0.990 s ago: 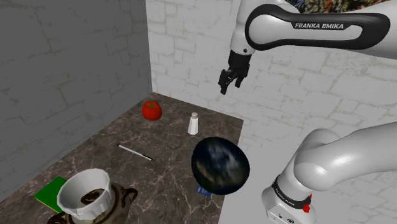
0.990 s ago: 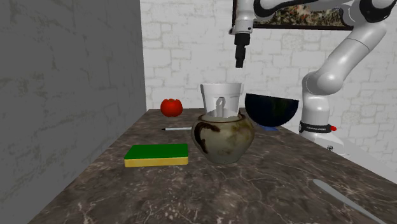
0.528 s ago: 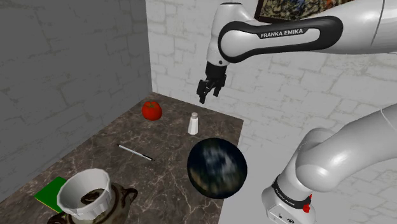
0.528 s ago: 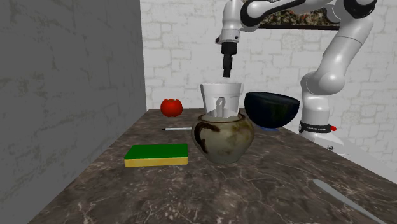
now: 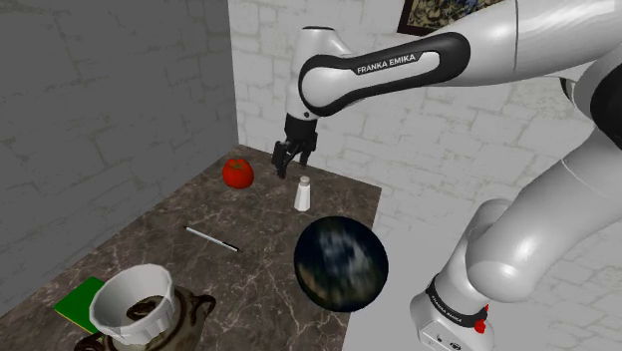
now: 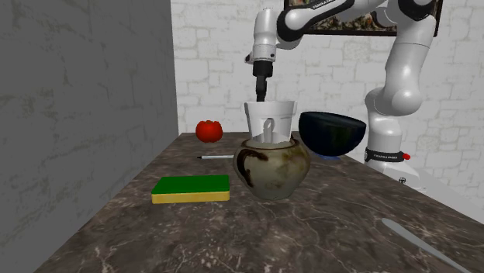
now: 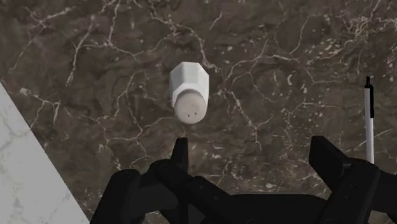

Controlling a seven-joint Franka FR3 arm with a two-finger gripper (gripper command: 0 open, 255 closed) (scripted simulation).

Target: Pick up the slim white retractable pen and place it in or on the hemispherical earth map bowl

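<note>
A slim white pen [image 5: 211, 238] with a dark tip lies flat on the dark marble counter [image 5: 259, 214], also visible as the pen [image 6: 216, 157] and the pen [image 7: 369, 121]. The dark earth-map bowl [image 5: 341, 263] sits near the counter's edge by the stand, tilted; the same bowl [image 6: 332, 133] stands behind the pot. My gripper [image 5: 291, 160] hangs open in the air above the back of the counter, between the tomato and the shaker, and is the gripper [image 6: 261, 93]. In the wrist view the gripper [image 7: 254, 156] holds nothing, and the pen lies beyond one fingertip [image 7: 327, 156].
A white salt shaker [image 5: 303, 193] stands just below the gripper, with a red tomato [image 5: 237, 173] beside it. A brown pot [image 6: 273, 164] holding a white cup [image 6: 271, 120], a green sponge [image 6: 191, 188] and a knife [image 6: 423, 244] occupy the counter's other end. Walls [image 5: 120, 110] bound two sides.
The arm has swung toward the shoulder view's left and come lower, from over the bowl's side to over the shaker. The bowl has shifted slightly. The pen has not moved.
</note>
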